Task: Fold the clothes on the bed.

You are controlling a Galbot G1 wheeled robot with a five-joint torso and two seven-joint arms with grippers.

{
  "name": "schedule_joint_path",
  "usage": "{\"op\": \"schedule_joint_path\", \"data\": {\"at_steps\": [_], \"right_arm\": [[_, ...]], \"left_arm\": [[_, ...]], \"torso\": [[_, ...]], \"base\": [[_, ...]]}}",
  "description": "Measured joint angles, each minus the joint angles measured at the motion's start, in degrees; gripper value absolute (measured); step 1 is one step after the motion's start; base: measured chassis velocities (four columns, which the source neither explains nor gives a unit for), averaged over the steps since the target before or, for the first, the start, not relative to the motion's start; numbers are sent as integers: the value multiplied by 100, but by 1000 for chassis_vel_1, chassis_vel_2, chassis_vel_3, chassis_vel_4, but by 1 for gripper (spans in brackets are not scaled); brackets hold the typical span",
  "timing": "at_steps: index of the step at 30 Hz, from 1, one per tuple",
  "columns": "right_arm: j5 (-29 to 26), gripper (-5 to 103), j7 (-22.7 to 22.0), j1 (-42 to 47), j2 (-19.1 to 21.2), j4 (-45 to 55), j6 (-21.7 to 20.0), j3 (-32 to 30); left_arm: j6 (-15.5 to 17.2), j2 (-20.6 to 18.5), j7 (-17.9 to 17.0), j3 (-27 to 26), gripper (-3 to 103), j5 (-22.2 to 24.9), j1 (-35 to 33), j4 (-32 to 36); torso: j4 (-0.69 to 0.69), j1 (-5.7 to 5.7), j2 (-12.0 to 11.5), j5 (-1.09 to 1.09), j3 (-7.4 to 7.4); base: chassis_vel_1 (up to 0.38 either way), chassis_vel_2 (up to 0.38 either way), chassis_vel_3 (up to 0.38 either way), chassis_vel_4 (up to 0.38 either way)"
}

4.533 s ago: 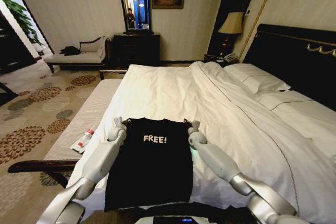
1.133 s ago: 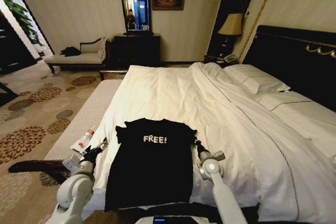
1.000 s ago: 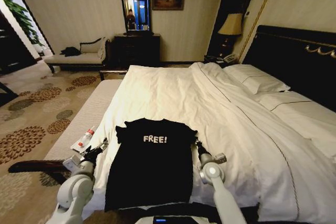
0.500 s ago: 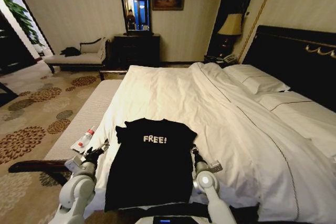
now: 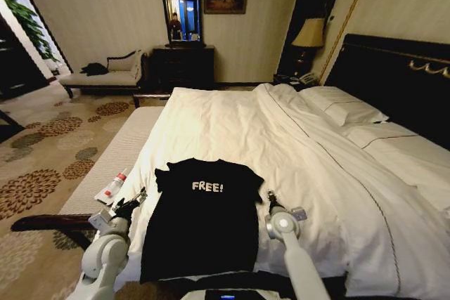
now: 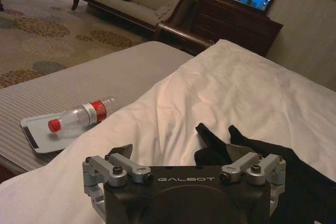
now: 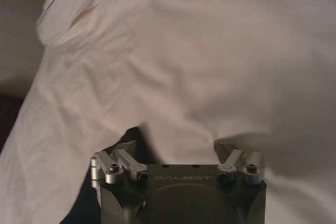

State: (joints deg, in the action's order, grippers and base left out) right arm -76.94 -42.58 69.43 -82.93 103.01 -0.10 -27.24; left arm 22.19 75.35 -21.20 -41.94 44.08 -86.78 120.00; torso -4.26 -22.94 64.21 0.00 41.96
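The black T-shirt (image 5: 199, 214) lies flat on the white bed (image 5: 295, 145), near its foot. The left tool (image 5: 135, 198) and the right tool (image 5: 271, 197) sit beside the shirt, each with fingers spread wide, holding nothing.

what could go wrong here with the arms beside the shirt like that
The T-shirt lies on a soft white sheet; the left gripper or right gripper might pinch sheet along with cloth. The bottle rests on a tray on the bench near the left arm, so a wide swing could knock it off.
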Motion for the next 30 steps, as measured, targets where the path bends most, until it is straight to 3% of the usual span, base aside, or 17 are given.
{"op": "schedule_joint_path", "data": {"at_steps": [1, 4, 12, 14, 16, 24, 25, 30], "right_arm": [[-12, 85, 38, -19, 5, -16, -15, 10], [-59, 99, 455, -208, 82, -212, -178, 141], [271, 103, 1113, -607, 258, -1045, -239, 296], [374, 94, 1238, -748, 310, -1288, -232, 311], [383, 94, 1250, -768, 320, -1314, -228, 311], [455, 62, 1381, -816, 344, -1370, -123, 327], [455, 62, 1381, -816, 344, -1370, -123, 327], [729, 40, 1833, -826, 380, -1460, 10, 437]], "left_arm": [[1, 0, 0, 1, 100, 0, 0, 0], [4, -20, -4, -13, 100, -2, -3, -12], [4, -108, -7, 16, 100, 13, 33, -70], [1, -159, -7, 16, 100, 24, 47, -98], [-1, -170, -7, 16, 100, 28, 54, -107], [-31, -193, 4, 47, 100, 59, 109, -179], [-31, -193, 4, 47, 100, 59, 109, -179], [-48, -175, 12, 70, 100, 44, 135, -232]], "torso": [[0, 0, 0, 0, 0], [1, 0, 0, 0, 0], [0, 0, 0, -1, 0], [1, 0, 0, 0, 0], [1, 0, 0, 0, 0], [0, 0, 0, 0, 0], [0, 0, 0, 0, 0], [0, 0, 0, 0, 0]], "base": [[0, 0, 0, 0], [0, 0, 0, 0], [0, 0, 0, 0], [0, 0, 0, 0], [0, 0, 0, 0], [0, 0, 0, 0], [0, 0, 0, 0], [0, 0, 0, 0]]}}
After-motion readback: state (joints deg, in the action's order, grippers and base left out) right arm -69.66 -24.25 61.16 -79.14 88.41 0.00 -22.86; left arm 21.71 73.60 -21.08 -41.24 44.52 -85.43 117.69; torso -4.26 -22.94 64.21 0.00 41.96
